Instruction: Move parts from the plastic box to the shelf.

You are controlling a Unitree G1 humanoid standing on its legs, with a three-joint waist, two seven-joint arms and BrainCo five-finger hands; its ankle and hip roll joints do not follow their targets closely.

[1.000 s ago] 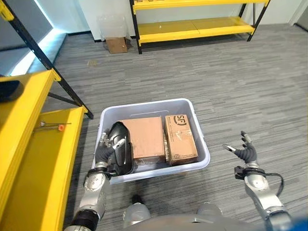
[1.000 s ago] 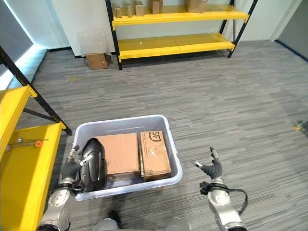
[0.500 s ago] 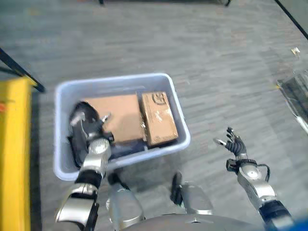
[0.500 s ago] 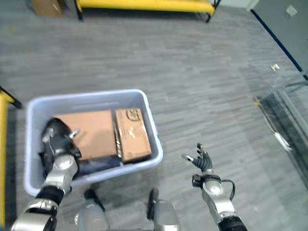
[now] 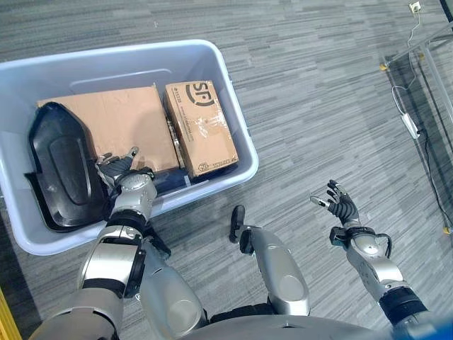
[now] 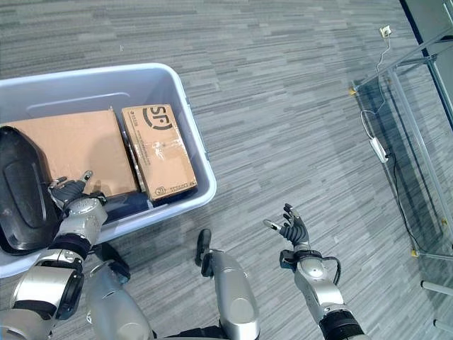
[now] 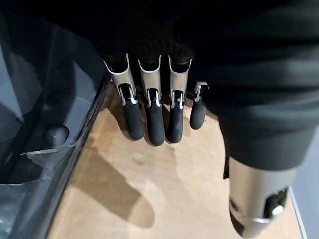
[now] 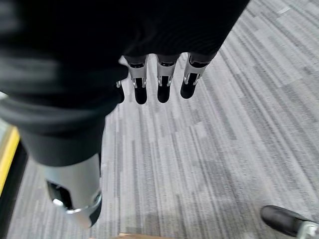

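While the pale plastic box (image 5: 233,134) sits on the grey striped floor (image 5: 318,92), it holds three items. Black moulded part (image 5: 62,166): at the robot's left end of the box, lying partly over clear wrap. Large flat cardboard box (image 5: 120,131): centre. Smaller taped cardboard box (image 5: 200,127): right end, just beside the large one, tilted w/ its near end against the box wall.

Left hand (image 5: 120,168): inside the plastic box at the near edge of the large cardboard box, betw. it and the black part. Fingers (image 7: 149,117) straight, close together, hanging over the cardboard; holds nothing.

Right hand (image 5: 340,210): well apart from the box, over bare floor. Fingers spread, relaxed, empty.

Metal frame (image 6: 410,127) w/ white cable stands at far right.
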